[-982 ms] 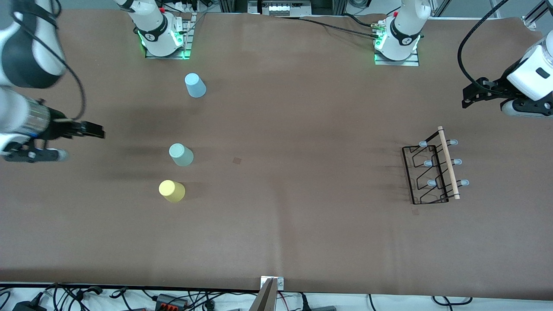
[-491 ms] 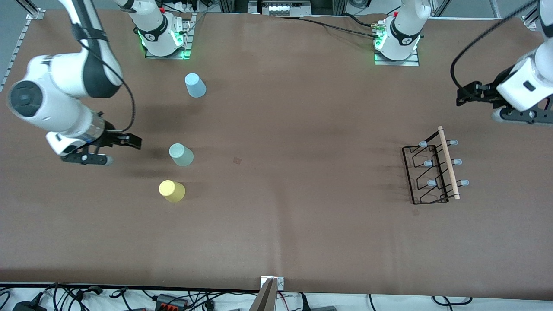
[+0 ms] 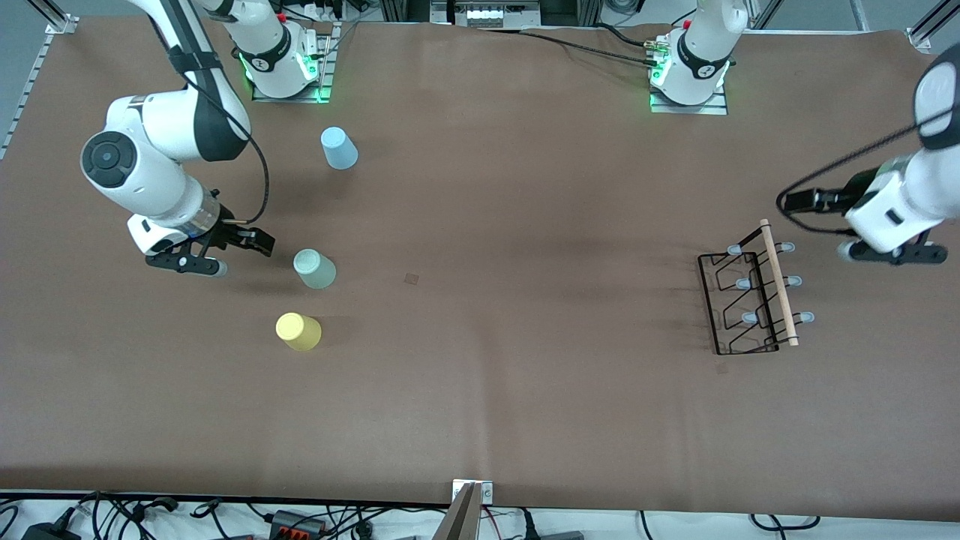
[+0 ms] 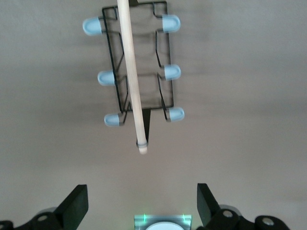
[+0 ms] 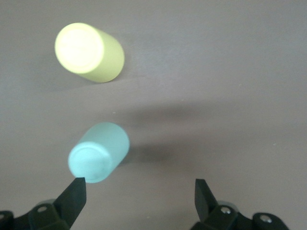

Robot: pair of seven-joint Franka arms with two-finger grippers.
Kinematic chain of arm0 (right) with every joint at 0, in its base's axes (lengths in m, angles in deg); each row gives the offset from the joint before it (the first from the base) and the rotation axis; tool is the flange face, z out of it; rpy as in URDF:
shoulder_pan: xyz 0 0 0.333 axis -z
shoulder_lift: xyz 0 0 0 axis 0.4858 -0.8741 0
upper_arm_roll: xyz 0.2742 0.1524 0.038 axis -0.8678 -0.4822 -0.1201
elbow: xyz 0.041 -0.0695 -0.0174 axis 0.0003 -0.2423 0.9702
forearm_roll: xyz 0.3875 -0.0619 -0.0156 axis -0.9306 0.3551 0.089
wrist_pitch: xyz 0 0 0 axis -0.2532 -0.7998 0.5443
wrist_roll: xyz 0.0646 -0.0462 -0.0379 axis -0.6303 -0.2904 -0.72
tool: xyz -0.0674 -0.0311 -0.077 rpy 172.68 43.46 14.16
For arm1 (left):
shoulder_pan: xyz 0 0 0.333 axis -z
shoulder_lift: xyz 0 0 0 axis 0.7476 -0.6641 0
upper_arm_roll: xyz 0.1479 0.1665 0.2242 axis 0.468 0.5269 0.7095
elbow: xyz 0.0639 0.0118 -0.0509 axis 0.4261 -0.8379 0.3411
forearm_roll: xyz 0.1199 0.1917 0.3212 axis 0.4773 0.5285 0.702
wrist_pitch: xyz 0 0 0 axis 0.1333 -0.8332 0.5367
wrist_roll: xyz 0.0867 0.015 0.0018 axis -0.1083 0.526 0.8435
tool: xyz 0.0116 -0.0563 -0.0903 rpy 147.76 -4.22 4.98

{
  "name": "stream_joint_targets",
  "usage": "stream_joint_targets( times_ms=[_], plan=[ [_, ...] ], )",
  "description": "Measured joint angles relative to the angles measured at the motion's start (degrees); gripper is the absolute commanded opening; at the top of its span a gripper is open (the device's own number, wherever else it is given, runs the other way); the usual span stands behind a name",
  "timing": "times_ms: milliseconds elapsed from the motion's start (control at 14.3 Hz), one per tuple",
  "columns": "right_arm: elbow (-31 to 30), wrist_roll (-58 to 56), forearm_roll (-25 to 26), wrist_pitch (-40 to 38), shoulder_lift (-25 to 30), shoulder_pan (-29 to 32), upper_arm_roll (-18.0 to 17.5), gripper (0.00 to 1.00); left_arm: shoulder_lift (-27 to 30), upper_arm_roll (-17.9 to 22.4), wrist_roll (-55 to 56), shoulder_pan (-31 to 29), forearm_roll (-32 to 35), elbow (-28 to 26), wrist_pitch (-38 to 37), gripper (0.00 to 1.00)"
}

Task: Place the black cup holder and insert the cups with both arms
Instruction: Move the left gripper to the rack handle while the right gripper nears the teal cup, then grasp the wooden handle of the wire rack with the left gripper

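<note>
The black cup holder (image 3: 754, 295) stands upright on the brown table (image 3: 525, 390) toward the left arm's end, its wooden rod (image 3: 778, 282) on top and 6 pale blue-tipped pegs splayed to both sides, no cup on any of them. The left gripper (image 3: 796, 201) hovers near the rod's end that lies farther from the front camera, fingers spread wide and holding nothing; in the left wrist view the rod (image 4: 132, 76) runs straight up the middle between the 2 fingertips.

Well apart from the holder, toward the right arm's end, 3 cups sit mouth-down: the mint green cup (image 3: 314, 269), the yellow cup (image 3: 298, 331) nearer the front camera, and the light blue cup (image 3: 339, 148) farther from it. The right gripper (image 3: 253, 241) hangs just beside the mint green cup, jaws parted and empty, with that cup (image 5: 99, 152) close to one fingertip in its wrist view (the yellow cup (image 5: 89, 48) shows farther off).

The step in hand looks like a double approach, with the task barely begun. For the holder, the left gripper would do best to descend over the rod near its middle, so the light wire frame lifts level rather than tipping. For the mint green cup, the right gripper needs to shift sideways until the cup sits centred between the fingers; closing gently matters, since a thin tapered tumbler can squirt out or topple.
</note>
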Motion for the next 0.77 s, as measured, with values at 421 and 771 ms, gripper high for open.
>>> stream_joint_targets(
  times_ms=[421, 771],
  plan=[
    [0.2, -0.2, 0.0, 0.0, -0.1, -3.6, 0.0, 1.0, -3.4, 0.0, 0.1, -1.5, 0.9, -7.2, 23.9, 0.98],
    [5.9, -4.0, 0.0, -7.6, 0.0, -3.1, 1.1, 1.0, -3.8, -0.3, 0.0, -1.6, 0.9, -17.1, 42.2, 0.97]
  ],
)
